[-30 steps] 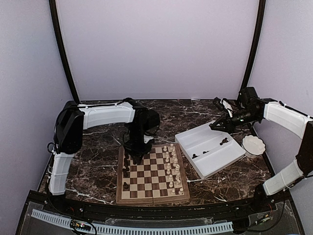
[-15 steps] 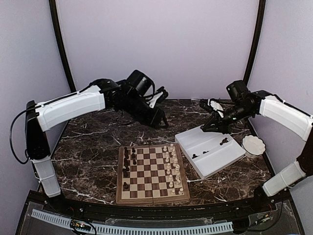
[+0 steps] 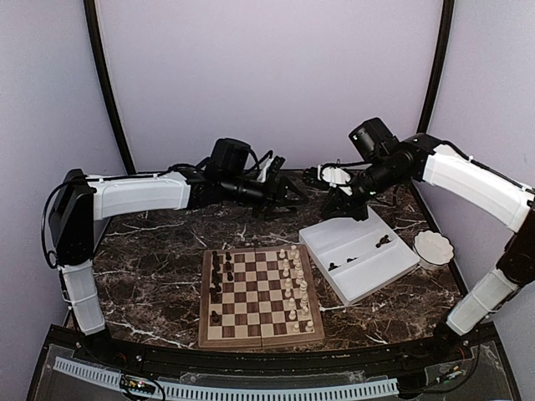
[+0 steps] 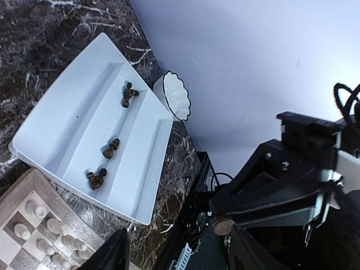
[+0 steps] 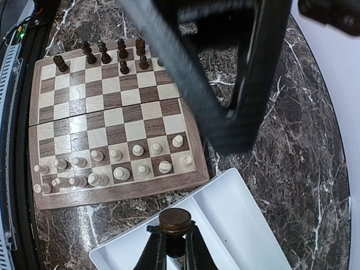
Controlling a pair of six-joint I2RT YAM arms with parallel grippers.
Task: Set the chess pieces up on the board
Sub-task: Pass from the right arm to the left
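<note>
A small dark brown chess piece [image 5: 174,220] is pinched in the clenched right gripper [image 5: 175,242], in the air over the far corner of the white rectangular divided tray [image 3: 368,269]. Its round base faces the wrist camera, so its long axis seems to run roughly along the fingers.

Just to its left, the left gripper [image 3: 288,199] hangs over the far part of the dark marble table [image 3: 159,251] with its jaws spread and nothing between them. It points across at the right gripper, the two close but apart.

The square wooden chessboard [image 3: 205,305] lies below and toward the near edge. More dark chess pieces [image 3: 219,267] stand along its left edge, mostly at the far left corner, and cream-white pieces [image 3: 292,284] along its right edge. A few loose dark pieces [image 3: 383,241] lie in the tray.

The dark rows are on the left arm's side, so a hand-over looks likely. It turns on the open jaws meeting the piece crosswise to its axis.
</note>
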